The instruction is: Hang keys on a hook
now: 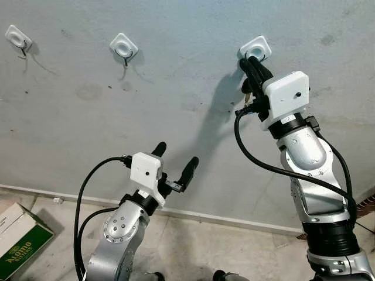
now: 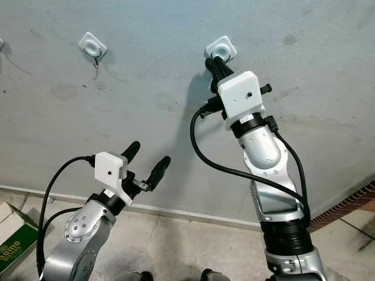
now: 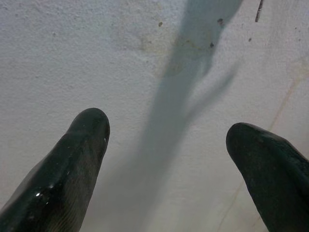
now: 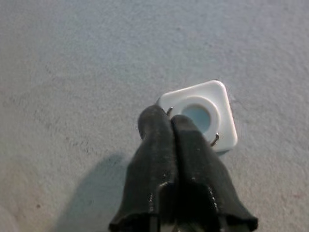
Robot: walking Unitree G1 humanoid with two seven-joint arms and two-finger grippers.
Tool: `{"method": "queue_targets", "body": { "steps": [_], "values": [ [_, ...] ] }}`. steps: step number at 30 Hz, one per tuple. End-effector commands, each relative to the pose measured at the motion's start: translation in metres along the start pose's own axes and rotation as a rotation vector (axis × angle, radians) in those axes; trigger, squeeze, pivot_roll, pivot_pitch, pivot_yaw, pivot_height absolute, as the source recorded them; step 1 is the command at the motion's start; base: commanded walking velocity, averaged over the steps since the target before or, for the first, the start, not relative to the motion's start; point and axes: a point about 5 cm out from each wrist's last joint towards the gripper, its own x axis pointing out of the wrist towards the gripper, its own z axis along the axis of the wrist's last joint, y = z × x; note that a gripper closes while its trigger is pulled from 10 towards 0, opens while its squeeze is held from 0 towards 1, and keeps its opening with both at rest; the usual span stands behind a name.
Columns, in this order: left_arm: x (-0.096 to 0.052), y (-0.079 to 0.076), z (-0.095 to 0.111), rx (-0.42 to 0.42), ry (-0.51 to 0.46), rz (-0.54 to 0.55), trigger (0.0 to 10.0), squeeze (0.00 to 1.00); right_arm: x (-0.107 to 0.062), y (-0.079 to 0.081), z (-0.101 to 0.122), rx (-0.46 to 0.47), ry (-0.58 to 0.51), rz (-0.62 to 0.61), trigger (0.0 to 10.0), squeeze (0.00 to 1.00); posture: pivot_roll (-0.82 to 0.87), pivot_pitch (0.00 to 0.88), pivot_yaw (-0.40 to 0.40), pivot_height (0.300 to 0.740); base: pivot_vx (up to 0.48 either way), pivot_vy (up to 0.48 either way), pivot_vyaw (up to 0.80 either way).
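Keys first: where are they?

— At the right gripper. The right gripper (image 1: 251,60) is raised to the wall (image 1: 176,88), and its tips lie over the lower edge of the right hook (image 1: 256,47), which has a white square plate. A key with a black head hangs below the fingers.

Is that claw holding anything?

— In the right wrist view the two black fingers (image 4: 154,145) are pressed flat together with no gap. I can't tell whether something is pinched between them. Two thin metal ends poke out against the plate, one on each side of the tips. They could be hook wire or key ring.

And the other arm?

— The left gripper (image 1: 177,155) is held lower, well apart from the right one and below the hooks. It is spread wide, points at bare wall and has nothing in it. The left wrist view shows both tips with only grey plaster and a shadow between them.

Are there more hooks?

— Two more of the same kind. The middle hook (image 1: 123,45) and the left hook (image 1: 17,37) each have a small wire dangling under a white plate.

Anything on the floor (image 1: 205,246)?

— A green and white box (image 1: 17,246) lies at the robot's far left, near the foot of the wall.
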Motion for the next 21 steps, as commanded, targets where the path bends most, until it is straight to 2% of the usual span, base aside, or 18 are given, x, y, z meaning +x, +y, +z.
{"method": "queue_targets", "body": {
  "steps": [1,3,5,9,15,20,21],
  "values": [
    [0.0,0.0,-0.004,0.003,0.017,-0.005,10.0,0.0,0.007,-0.011,0.006,-0.062,-0.028,-0.065,10.0,0.0,0.01,0.133,0.042,0.74,0.0,0.0,0.0],
    [0.0,0.0,-0.005,0.0,0.02,-0.007,10.0,0.0,0.008,-0.007,0.0,0.017,0.007,-0.046,10.0,0.0,0.01,0.133,0.042,0.74,0.0,0.0,0.0],
    [0.0,0.0,-0.005,-0.001,0.022,-0.009,10.0,0.0,0.007,-0.005,-0.002,0.035,0.017,-0.044,10.0,0.0,0.01,0.133,0.042,0.74,0.0,0.0,0.0],
    [0.001,0.0,-0.005,-0.003,0.024,-0.011,10.0,0.0,0.008,-0.001,-0.007,0.012,0.023,-0.037,10.0,0.0,0.01,0.136,0.042,0.74,0.0,0.0,0.0],
    [0.001,0.0,-0.006,-0.005,0.023,-0.009,10.0,0.0,0.012,-0.012,-0.013,0.031,0.052,-0.115,10.0,0.0,0.01,0.136,0.04,0.74,0.0,0.0,0.0],
    [0.0,0.0,-0.006,-0.006,0.022,-0.006,10.0,0.0,0.011,-0.023,-0.019,0.118,0.081,-0.185,10.0,0.0,0.01,0.136,0.04,0.74,0.0,0.0,0.0],
    [0.0,0.0,-0.006,-0.008,0.021,-0.004,10.0,0.0,0.01,-0.028,-0.023,0.172,0.096,-0.219,10.0,0.0,0.01,0.137,0.041,0.74,0.0,0.0,0.0]
  ]
}}
